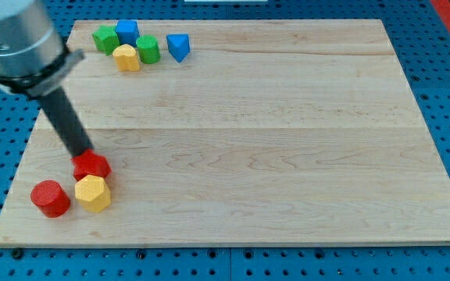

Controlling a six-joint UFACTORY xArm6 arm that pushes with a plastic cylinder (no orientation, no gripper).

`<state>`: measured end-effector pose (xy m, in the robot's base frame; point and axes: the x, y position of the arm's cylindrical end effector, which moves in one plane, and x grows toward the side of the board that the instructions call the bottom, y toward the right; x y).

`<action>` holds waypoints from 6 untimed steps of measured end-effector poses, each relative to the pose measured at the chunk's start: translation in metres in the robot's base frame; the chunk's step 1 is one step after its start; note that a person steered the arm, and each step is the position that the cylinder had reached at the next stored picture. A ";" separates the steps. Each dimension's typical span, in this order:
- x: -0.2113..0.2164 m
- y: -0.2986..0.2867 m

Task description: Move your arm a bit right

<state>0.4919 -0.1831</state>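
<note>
Here, near to far:
Near left corner: a red cylinder (50, 197) and a yellow block (92, 193) sit close together by the table's (287, 156) near edge, the yellow one to the right of the cylinder.
Red block (91, 165): just behind the yellow block and touching it.
My tip (83, 154): at the far edge of the red block, seemingly touching it; the rod stands straight up.
Gripper: there is none, only the bare rod, so nothing is grasped or clenched; contact is at most a push against the red block.
Step in hand: the small rightward shift looks not yet made, judging by the tip so near the left edge.
Next move: a short slide toward the right edge; since the tip sits behind the red block, it may brush it along.
Far left corner: two green blocks (105, 38) (148, 49), two blue blocks (127, 32) (178, 46) and a second yellow block (126, 58) cluster well apart from the tip.
</note>
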 end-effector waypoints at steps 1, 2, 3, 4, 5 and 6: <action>0.011 0.000; 0.005 0.018; 0.013 0.088; 0.030 0.113; 0.031 0.113; 0.030 0.111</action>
